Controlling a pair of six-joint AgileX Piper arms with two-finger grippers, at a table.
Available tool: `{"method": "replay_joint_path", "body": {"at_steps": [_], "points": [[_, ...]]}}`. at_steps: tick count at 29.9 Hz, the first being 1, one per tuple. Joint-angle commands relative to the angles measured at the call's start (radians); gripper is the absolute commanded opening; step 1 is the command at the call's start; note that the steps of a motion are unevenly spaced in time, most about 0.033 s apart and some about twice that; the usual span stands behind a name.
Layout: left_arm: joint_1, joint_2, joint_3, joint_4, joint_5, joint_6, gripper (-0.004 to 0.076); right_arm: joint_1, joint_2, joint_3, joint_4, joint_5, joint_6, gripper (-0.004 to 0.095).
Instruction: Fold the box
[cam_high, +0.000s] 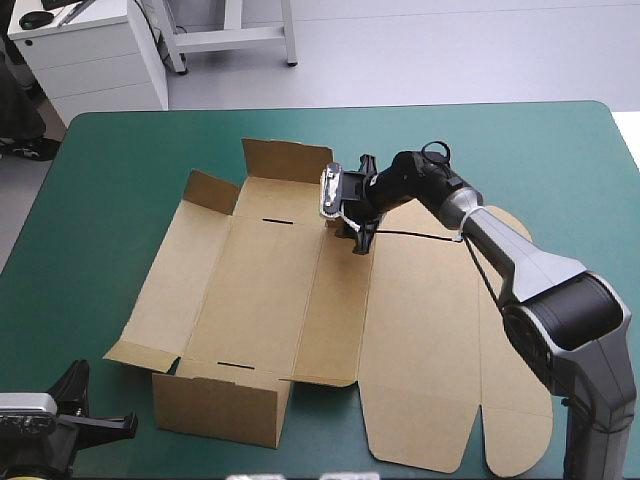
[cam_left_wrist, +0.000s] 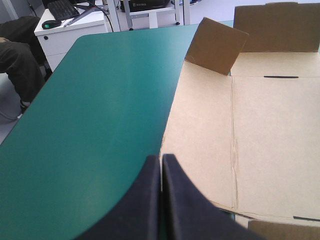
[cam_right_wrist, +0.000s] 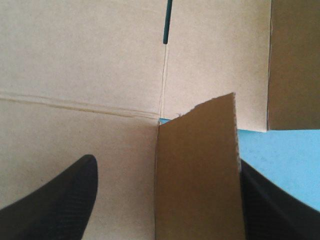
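You will find the box (cam_high: 270, 290), a cut sheet of brown corrugated board, lying near the middle of the table (cam_high: 120, 150) on its teal-green cover. Its long axis runs left to right across the table, slightly skewed. The tray half lies toward the left edge and the broad flat lid (cam_high: 420, 320) toward the right. The rounded tabs of the lid point toward the near edge. The near wall (cam_high: 220, 410) of the tray stands raised, as do two flaps on the far side, and the remaining panels lie flat or nearly so. Your right gripper (cam_high: 358, 235) is over the far side of the tray, its black fingers spread well apart. An upright brown flap (cam_right_wrist: 197, 180) stands between them, and you should note that the fingers have not clamped it. Your left gripper (cam_left_wrist: 161, 157) sits at the near left corner, just beside the left panel of the box, with its fingers pressed together and nothing held.
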Motion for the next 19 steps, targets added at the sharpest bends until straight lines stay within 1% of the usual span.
{"method": "replay_joint_path", "body": {"at_steps": [1,3,5,6,8,10,11,14,16,19], "points": [[-0.002,-0.011,-0.019,-0.009,-0.076,-0.004,-0.0010,-0.003,-0.108,-0.034,0.004,-0.030,0.168,0.0661],[-0.002,-0.011,-0.019,-0.009,-0.076,-0.004,-0.0010,-0.003,-0.142,-0.034,-0.048,-0.030,0.304,0.0585],[-0.002,-0.011,-0.019,-0.009,-0.076,-0.004,-0.0010,-0.003,-0.174,-0.034,-0.104,-0.030,0.423,0.0482],[-0.002,-0.011,-0.019,-0.009,-0.076,-0.004,-0.0010,-0.003,-0.194,-0.034,-0.142,-0.030,0.496,0.0395],[-0.002,-0.011,-0.019,-0.009,-0.076,-0.004,-0.0010,-0.003,-0.219,-0.034,-0.187,-0.030,0.591,0.0253],[-0.002,-0.011,-0.019,-0.009,-0.076,-0.004,-0.0010,-0.003,-0.250,-0.034,-0.224,-0.033,0.685,0.0041],[-0.002,-0.011,-0.019,-0.009,-0.076,-0.004,-0.0009,-0.005,-0.266,-0.034,-0.237,-0.034,0.737,-0.0016],[-0.002,-0.011,-0.019,-0.009,-0.076,-0.004,-0.0006,-0.020,-0.313,-0.029,-0.267,-0.023,0.899,-0.0001],[-0.002,-0.011,-0.019,-0.009,-0.076,-0.004,0.0019,-0.046,-0.339,-0.019,-0.268,0.005,0.957,-0.0001],[-0.002,-0.011,-0.019,-0.009,-0.076,-0.004,0.0125,-0.084,-0.389,0.036,-0.268,0.018,1.019,-0.0001]]}}
